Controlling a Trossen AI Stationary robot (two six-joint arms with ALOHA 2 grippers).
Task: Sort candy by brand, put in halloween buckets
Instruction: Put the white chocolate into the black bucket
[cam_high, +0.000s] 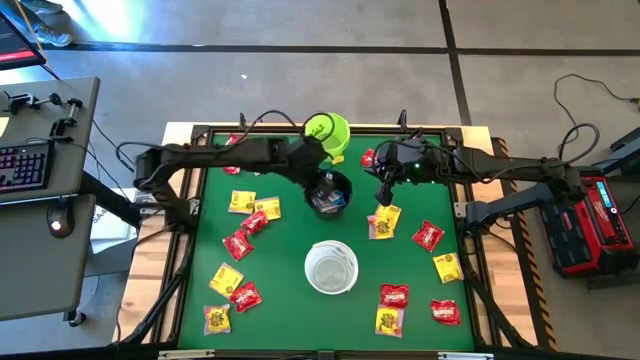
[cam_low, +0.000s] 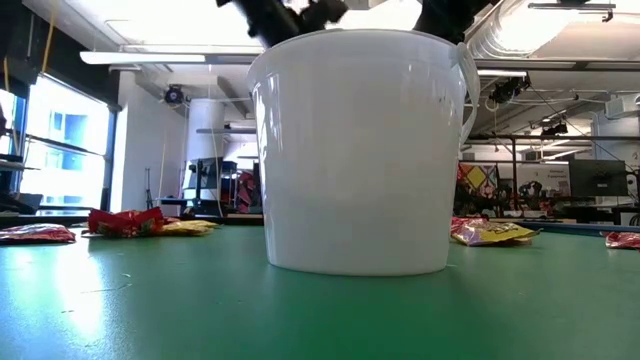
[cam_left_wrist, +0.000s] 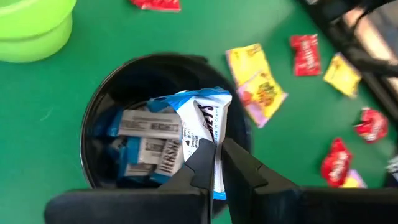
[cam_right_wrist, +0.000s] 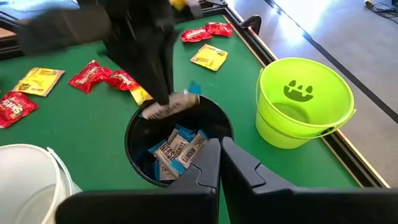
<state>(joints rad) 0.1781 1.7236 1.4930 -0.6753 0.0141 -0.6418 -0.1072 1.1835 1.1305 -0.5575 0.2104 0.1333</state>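
while the left hand (cam_left_wrist: 214, 163) pinched a blue-and-white candy (cam_left_wrist: 202, 121) over the black bucket (cam_left_wrist: 102, 106), dropping was in hand; release judged next; right hand (cam_right_wrist: 220, 163) closed, empty.

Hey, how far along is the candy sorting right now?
Several blue-and-white packets already lie in the black bucket. The left gripper holds another blue-and-white packet above it. Red and yellow packets remain scattered; the white bucket looks empty.

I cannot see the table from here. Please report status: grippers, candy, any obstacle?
Left gripper shut on blue-and-white packet, above black bucket. Right gripper shut, empty, beside that bucket. Red and yellow packets lie loose. Nothing blocking.
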